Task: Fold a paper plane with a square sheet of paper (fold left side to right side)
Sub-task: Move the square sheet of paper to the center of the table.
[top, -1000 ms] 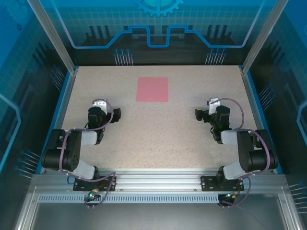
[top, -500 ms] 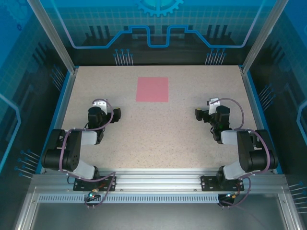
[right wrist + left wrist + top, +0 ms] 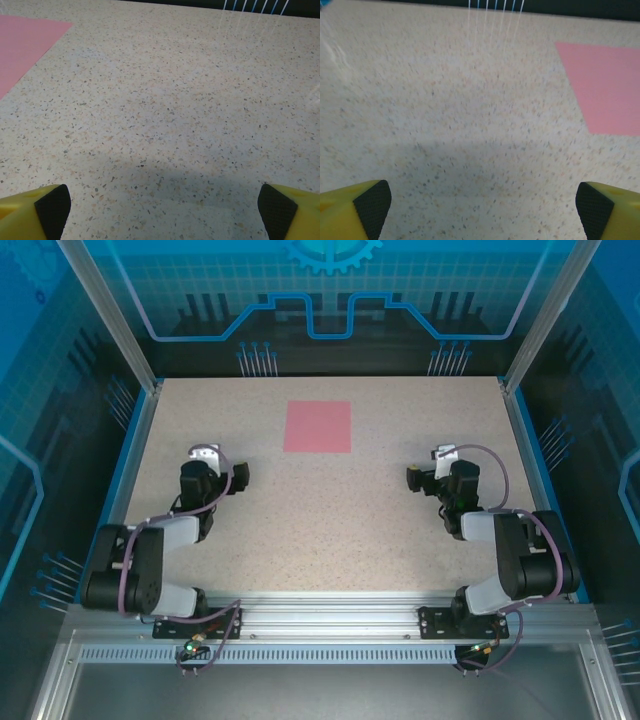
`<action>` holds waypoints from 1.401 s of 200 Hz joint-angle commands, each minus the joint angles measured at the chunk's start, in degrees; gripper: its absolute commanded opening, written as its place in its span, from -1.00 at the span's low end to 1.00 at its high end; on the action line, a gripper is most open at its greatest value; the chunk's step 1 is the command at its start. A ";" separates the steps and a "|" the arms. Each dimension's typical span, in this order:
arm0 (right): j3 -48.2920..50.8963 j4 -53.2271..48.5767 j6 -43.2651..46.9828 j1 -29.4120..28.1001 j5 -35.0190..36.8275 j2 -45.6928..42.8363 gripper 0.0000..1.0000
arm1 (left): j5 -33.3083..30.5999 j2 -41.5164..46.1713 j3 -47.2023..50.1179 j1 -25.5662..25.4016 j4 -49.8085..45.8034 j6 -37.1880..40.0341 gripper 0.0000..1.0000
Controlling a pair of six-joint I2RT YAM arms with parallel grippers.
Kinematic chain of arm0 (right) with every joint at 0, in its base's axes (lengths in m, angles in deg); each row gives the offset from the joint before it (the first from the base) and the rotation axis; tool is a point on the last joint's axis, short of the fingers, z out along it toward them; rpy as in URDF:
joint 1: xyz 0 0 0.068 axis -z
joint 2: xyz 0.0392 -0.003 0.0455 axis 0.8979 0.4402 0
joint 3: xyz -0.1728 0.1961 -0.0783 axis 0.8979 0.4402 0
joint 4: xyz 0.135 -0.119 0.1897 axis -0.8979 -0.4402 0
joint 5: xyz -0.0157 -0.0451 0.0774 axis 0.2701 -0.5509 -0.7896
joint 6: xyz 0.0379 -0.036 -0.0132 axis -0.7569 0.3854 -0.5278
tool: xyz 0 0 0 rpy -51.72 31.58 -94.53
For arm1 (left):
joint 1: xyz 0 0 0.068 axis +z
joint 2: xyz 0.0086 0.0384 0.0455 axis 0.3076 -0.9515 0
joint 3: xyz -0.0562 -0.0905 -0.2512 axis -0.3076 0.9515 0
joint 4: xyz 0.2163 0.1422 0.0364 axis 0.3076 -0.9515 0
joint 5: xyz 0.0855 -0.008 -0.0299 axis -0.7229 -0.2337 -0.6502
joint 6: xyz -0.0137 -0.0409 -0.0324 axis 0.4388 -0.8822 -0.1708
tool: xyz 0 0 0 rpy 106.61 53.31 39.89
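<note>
The square sheet of paper point(image 3: 317, 427) is salmon pink and lies flat and unfolded on the speckled table point(image 3: 320, 530), at the far centre. The paper plane is out of view. My left gripper point(image 3: 214, 470) hovers near the table's left side, short of the sheet and to its left, open and holding nothing. In the left wrist view the sheet point(image 3: 610, 90) sits ahead on the right, beyond the left gripper point(image 3: 482, 205). My right gripper point(image 3: 440, 472) stands open and empty at the right. Its wrist view has the sheet's corner point(image 3: 25, 45) at the upper left, far from the right gripper point(image 3: 165, 207).
Blue rails point(image 3: 130, 455) and transparent walls bound the table on the left, right and far sides. The aluminium base rail point(image 3: 320, 612) carrying both arms runs along the near edge. Bare speckled surface lies between the grippers and the sheet.
The left arm has swung slightly to the left, its gripper edging up and left. The right arm and the sheet have not moved.
</note>
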 commanded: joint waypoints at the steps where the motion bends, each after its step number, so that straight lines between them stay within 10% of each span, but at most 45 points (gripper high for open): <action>1: -3.78 -7.42 -1.20 0.35 0.86 -5.58 0.99 | -1.43 7.90 -5.50 -0.21 -10.91 0.00 0.97; 50: -10.33 -31.35 -11.08 -1.25 5.28 -20.29 0.99 | 5.73 4.11 -26.31 -0.63 -41.31 -12.17 0.97; 94: -17.04 -49.91 -21.06 -8.09 5.32 -26.12 1.00 | 6.50 -11.87 -44.29 -11.73 -54.15 -13.34 0.98; 196: -13.07 -53.95 -26.03 -18.24 10.46 -30.62 1.00 | 5.54 -47.97 -83.42 -23.86 -70.12 -16.50 0.81; 280: -11.59 -54.73 -26.12 -18.37 11.09 -33.04 1.00 | 4.55 -65.67 -105.93 -24.14 -80.25 -17.98 0.11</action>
